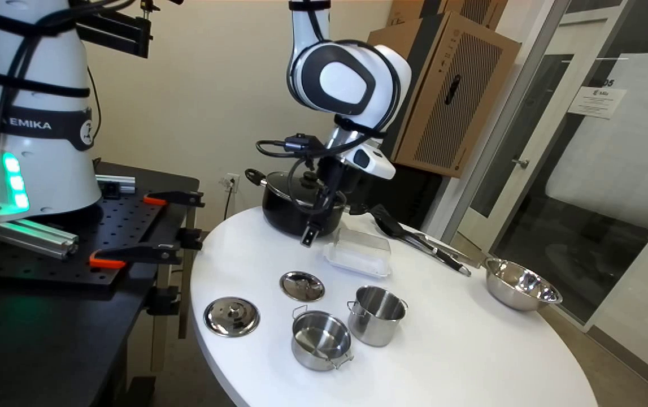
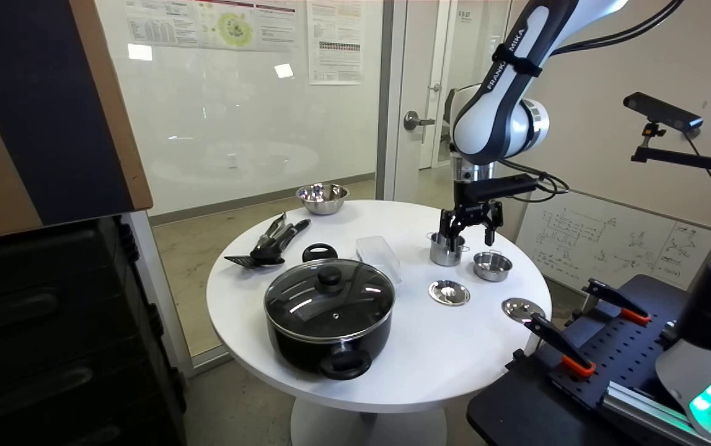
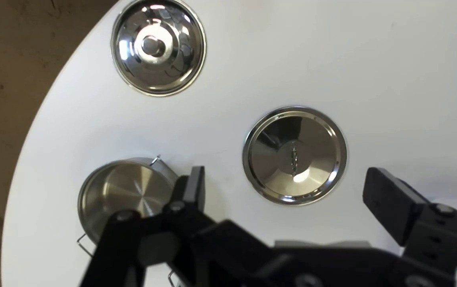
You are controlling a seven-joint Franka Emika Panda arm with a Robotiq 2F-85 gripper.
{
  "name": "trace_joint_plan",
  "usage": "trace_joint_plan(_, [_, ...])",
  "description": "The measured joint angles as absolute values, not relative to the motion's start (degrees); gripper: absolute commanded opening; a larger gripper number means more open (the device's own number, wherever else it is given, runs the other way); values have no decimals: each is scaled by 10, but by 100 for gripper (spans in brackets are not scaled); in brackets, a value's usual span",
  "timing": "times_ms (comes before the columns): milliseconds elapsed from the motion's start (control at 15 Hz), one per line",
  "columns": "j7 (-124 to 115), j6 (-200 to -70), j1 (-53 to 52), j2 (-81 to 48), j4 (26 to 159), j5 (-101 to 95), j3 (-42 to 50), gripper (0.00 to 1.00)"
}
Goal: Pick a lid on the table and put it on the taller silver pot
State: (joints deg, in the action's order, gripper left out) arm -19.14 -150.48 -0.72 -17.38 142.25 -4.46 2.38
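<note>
The lid (image 1: 302, 286) lies flat on the white table, and also shows in an exterior view (image 2: 449, 292). In the wrist view the lid (image 3: 295, 155) has a thin raised grip at its centre. My gripper (image 3: 284, 175) is open and empty, its fingertips well apart on either side of the lid in that view. In an exterior view the gripper (image 2: 470, 243) hangs above the table. The taller silver pot (image 1: 377, 316) stands upright and uncovered, and shows partly behind the gripper in an exterior view (image 2: 445, 254). In the wrist view the gripper mostly hides it.
A wider, shorter pot (image 1: 321, 342) stands beside the taller one. A second silver lid (image 1: 232, 316) with a round knob lies near the table edge. A lidded black pot (image 2: 330, 310), a clear plastic container (image 2: 379, 255), utensils (image 2: 271, 244) and a steel bowl (image 2: 323, 199) stand farther off.
</note>
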Motion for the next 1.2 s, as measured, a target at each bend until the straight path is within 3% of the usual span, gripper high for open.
trace_joint_plan(1200, [-192, -1518, -34, -313, 1342, -6, 26, 100])
